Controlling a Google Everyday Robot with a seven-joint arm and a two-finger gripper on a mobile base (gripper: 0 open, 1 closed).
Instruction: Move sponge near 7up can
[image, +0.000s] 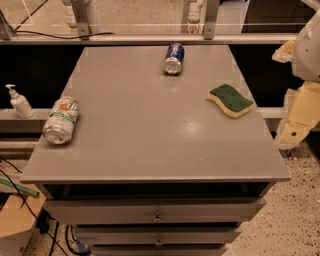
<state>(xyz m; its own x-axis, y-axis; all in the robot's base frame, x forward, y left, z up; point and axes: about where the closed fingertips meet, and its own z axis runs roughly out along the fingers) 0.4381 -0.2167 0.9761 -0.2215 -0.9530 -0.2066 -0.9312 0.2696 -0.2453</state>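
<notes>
We log the end effector (299, 116) at the right edge of the table (150, 150); dark blue can (174, 58) lying well left of it, pump bottle (19, 102) farthest left.

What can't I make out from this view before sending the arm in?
Camera view only:
Gripper: right of the table, cut off by the right edge; open or shut unclear.
7up can: far end hidden behind its own body.
Sponge: underside hidden against the table.
Lower drawers: cut off by the bottom edge.
</notes>
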